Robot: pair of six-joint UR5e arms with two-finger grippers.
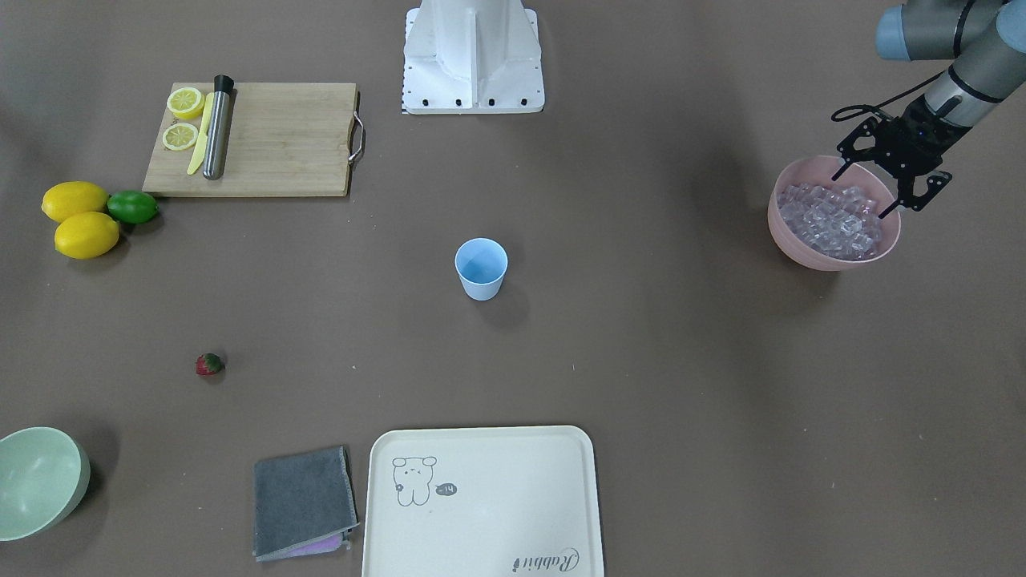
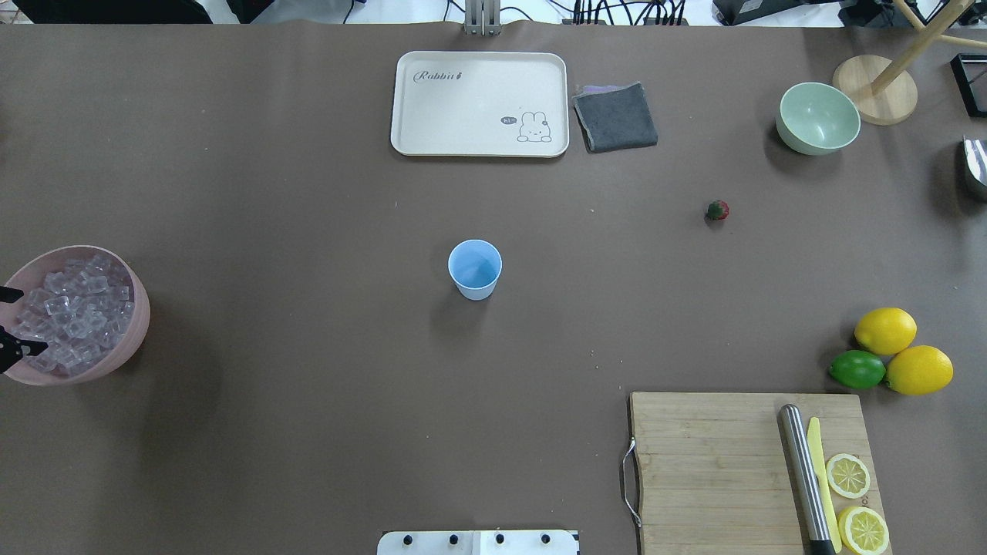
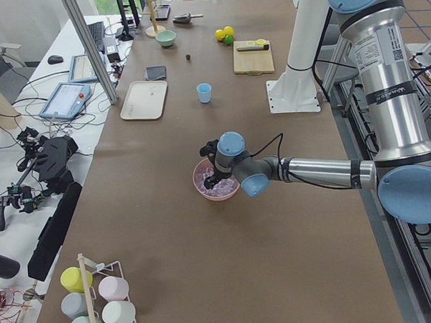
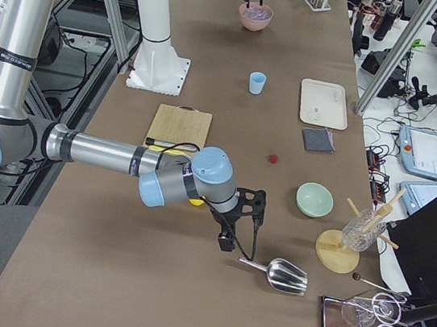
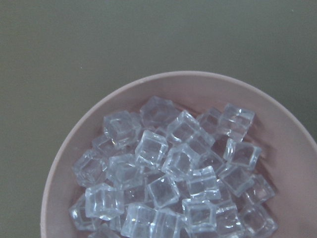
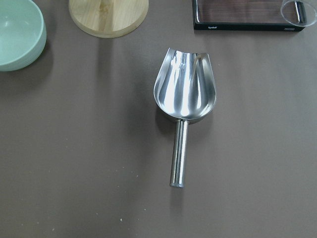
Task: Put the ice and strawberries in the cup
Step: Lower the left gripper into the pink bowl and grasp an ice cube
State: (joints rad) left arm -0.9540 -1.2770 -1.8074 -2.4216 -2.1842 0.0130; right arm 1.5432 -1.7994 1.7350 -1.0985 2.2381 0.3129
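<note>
The light-blue cup point(image 1: 482, 268) stands upright and empty at the table's middle point(image 2: 475, 268). The ice point(image 1: 834, 220) fills a pink bowl point(image 1: 801, 244) at the robot's far left; the cubes fill the left wrist view point(image 5: 168, 173). My left gripper point(image 1: 862, 194) is open, its fingers spread just over the ice, holding nothing. The strawberry point(image 1: 209, 365) lies alone on the table on the robot's right side point(image 2: 717, 210). My right gripper point(image 4: 234, 223) shows only in the exterior right view, above a metal scoop point(image 6: 185, 94); it is open.
A cutting board point(image 2: 740, 462) with lemon slices, a knife and a steel muddler lies near right. Two lemons point(image 2: 885, 330) and a lime point(image 2: 857, 369) sit beside it. A mint-green bowl point(image 2: 817, 118), a grey cloth point(image 2: 615, 116) and a cream tray point(image 2: 480, 102) line the far edge.
</note>
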